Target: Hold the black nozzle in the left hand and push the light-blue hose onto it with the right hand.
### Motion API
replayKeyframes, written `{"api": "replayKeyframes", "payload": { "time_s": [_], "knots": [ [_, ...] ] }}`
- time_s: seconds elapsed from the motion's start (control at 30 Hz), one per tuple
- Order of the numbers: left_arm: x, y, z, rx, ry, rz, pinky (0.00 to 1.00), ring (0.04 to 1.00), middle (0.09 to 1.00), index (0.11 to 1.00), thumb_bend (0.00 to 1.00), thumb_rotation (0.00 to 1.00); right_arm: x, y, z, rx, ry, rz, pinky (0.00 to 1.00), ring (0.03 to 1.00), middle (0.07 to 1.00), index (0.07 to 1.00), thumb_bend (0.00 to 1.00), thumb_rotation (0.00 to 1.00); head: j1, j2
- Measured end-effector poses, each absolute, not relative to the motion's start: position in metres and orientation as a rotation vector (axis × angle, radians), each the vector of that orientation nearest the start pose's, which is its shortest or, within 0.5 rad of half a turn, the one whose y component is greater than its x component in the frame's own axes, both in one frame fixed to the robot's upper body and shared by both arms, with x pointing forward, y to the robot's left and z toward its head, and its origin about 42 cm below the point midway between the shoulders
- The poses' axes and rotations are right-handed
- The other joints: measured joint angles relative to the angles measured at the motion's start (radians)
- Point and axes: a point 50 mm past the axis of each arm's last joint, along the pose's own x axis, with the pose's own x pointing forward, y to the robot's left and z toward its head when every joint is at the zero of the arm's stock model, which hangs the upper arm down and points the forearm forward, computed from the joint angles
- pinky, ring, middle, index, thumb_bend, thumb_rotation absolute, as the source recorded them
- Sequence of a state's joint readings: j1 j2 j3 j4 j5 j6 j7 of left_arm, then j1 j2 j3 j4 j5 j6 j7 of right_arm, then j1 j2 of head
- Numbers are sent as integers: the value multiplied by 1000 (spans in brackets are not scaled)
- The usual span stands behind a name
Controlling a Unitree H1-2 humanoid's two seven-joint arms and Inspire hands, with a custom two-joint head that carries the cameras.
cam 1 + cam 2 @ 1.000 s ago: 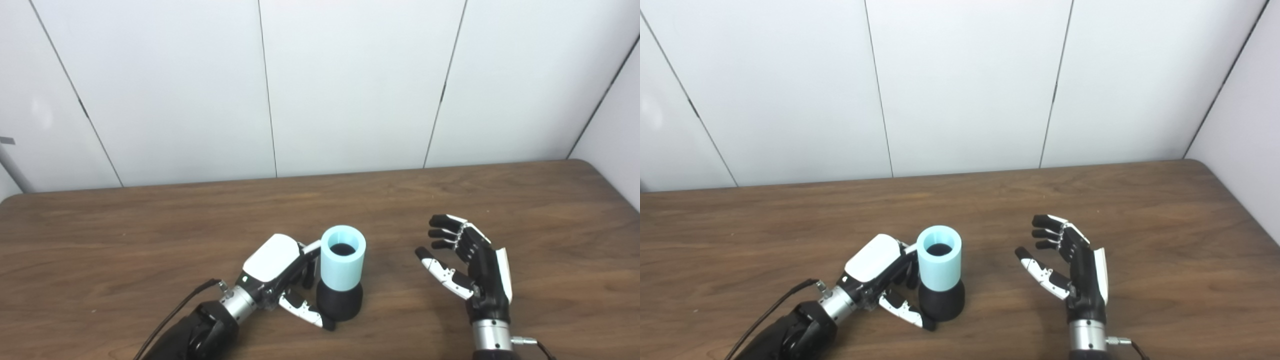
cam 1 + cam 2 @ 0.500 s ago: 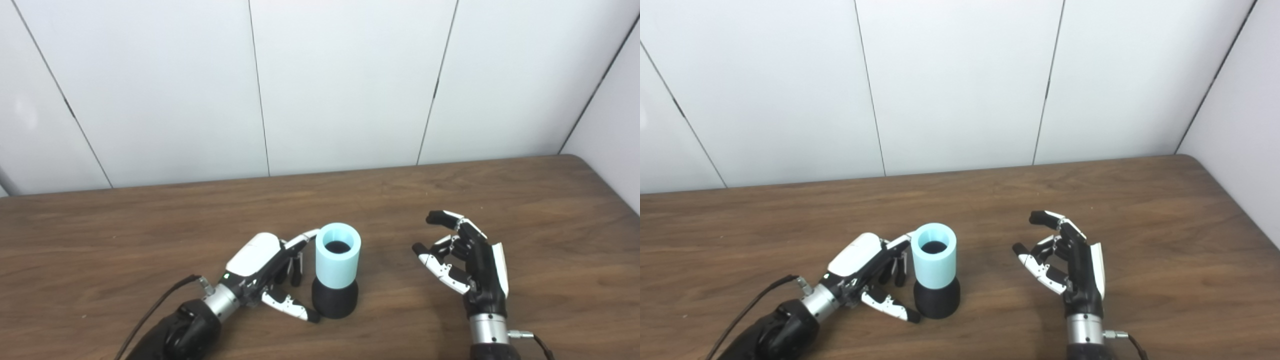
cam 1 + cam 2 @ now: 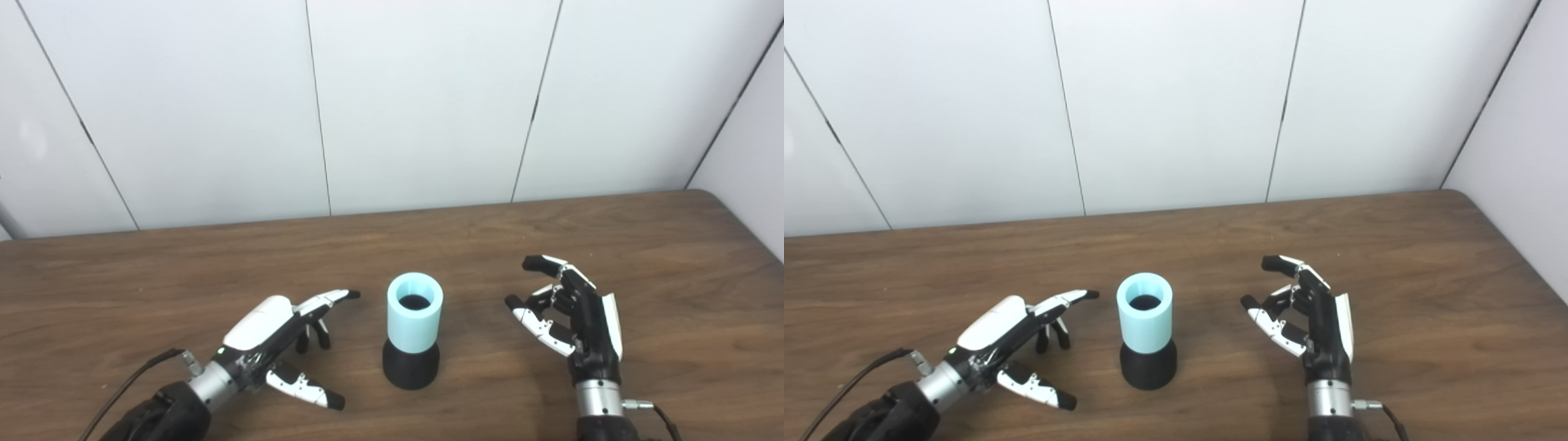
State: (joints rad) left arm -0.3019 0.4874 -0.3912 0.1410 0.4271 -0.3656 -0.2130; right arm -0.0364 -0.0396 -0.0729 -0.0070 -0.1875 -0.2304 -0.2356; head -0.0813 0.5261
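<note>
A: Where's the light-blue hose [image 3: 414, 312]?

B: Upright near the table's middle, seated on the black nozzle [image 3: 410, 371], open mouth up. Nozzle's flared base flat on the brown table [image 3: 184, 269]. Touched by neither hand.

A: And left of the hose?

B: Left hand [image 3: 269, 334], low over the wood, palm down, fingers apart and pointing toward the hose. Holding nothing. Bare strip of table between the longest fingertip and the hose wall; thumb stretched out nearer the front edge, also clear of the nozzle.

A: Right of the hose?

B: Right hand [image 3: 572, 321], raised on its wrist, palm facing the hose, fingers loosely curled and parted, nothing in them. Thumb tip the part nearest the hose, with an open gap of wood between.

A: Room around the hose?

B: Plenty behind it, up to the table's far edge against the white panelled wall [image 3: 416, 98]. Rounded far corner well off to the hose's right. Less wood in front, toward the lower frame edge where both arms come in.
</note>
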Motion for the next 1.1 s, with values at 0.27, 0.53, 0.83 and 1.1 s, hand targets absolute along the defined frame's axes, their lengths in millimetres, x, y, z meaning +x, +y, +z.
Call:
{"api": "replayKeyframes", "payload": {
  "time_s": [0.27, 0.53, 0.83, 1.1],
  "knots": [
    [307, 289, 146, 842, -295, -544, 384, 520, 809, 828, 483, 92, 293, -250, 126, -204, -293, -274, 232, 332, 685, 655, 336, 115, 9, -3],
    [292, 309, 153, 809, -178, -271, 252, 345, 545, 736, 288, 0, 297, -251, 126, -186, -290, -263, 594, 682, 720, 679, 308, 114, 20, -8],
    [286, 282, 147, 643, -162, -176, 456, 584, 718, 740, 245, 0, 298, -251, 124, -142, -259, -229, 628, 709, 740, 692, 308, 78, 38, -17],
    [283, 258, 142, 557, -176, -143, 606, 707, 733, 734, 250, 135, 298, -251, 125, -136, -259, -213, 609, 701, 723, 682, 304, 42, 34, -18]
  ]
}}
